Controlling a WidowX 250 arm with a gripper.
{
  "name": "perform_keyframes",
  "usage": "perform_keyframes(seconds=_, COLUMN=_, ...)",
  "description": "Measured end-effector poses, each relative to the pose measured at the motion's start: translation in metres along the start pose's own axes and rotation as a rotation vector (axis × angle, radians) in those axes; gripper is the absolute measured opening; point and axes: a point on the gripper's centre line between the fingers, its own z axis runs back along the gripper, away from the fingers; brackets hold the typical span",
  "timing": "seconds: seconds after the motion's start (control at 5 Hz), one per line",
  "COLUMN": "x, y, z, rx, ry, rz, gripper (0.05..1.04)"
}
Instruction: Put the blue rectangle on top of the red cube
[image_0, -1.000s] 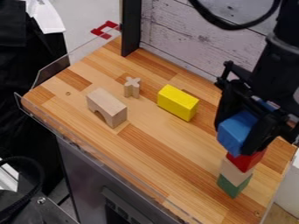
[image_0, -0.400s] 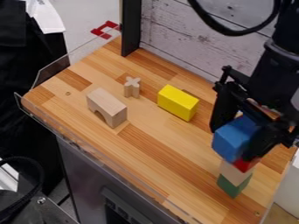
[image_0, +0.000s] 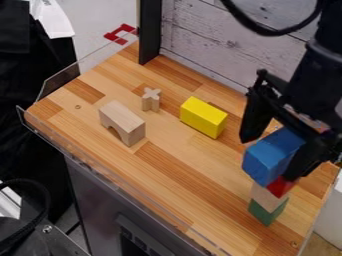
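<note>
Nearest, a grey metal front (image_0: 100, 195) stands under the wooden tabletop (image_0: 220, 200). Close to the tabletop's near right corner is a small tower, nearer the right edge than the long near edge. Its bottom piece is a green block (image_0: 264, 213), standing on the wood, with a pale wooden block (image_0: 268, 198) on it and the red cube (image_0: 281, 186) above that. The blue rectangle (image_0: 269, 159) is at the top of the tower, over the red cube, and sticks out past the cube's left side; it and the gripper hide much of the cube. The black gripper (image_0: 270, 158) hangs down over the tower with its fingers wide apart, one on each side of the blue rectangle. Farther back, a yellow block (image_0: 202, 118) lies on its long side, around the middle of the tabletop's length and toward the far edge. A pale arch block (image_0: 122, 123) stands with its opening down, toward the left corner. Just behind it, well apart from the yellow block, a small wooden cross (image_0: 151, 99) stands upright. At the far corner rises a black post (image_0: 150, 32), with a red bracket (image_0: 121, 34) to its left. A white plank wall (image_0: 207, 47) runs behind the far edge, and a black cable (image_0: 267, 31) loops in front of it.
</note>
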Motion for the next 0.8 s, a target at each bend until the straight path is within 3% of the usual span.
perform_keyframes(seconds=0.2, x=0.004, y=0.01, z=0.03, rx=0.002, ry=-0.085, rz=0.028, gripper=1.0)
perform_keyframes(seconds=0.4, x=0.003, y=0.034, z=0.066, rx=-0.041, ry=-0.176, rz=0.103, gripper=1.0)
perform_keyframes(seconds=0.6, x=-0.001, y=0.072, z=0.082, rx=-0.09, ry=-0.193, rz=0.197, gripper=1.0)
perform_keyframes(seconds=0.8, x=0.002, y=0.102, z=0.067, rx=-0.098, ry=-0.149, rz=0.255, gripper=1.0)
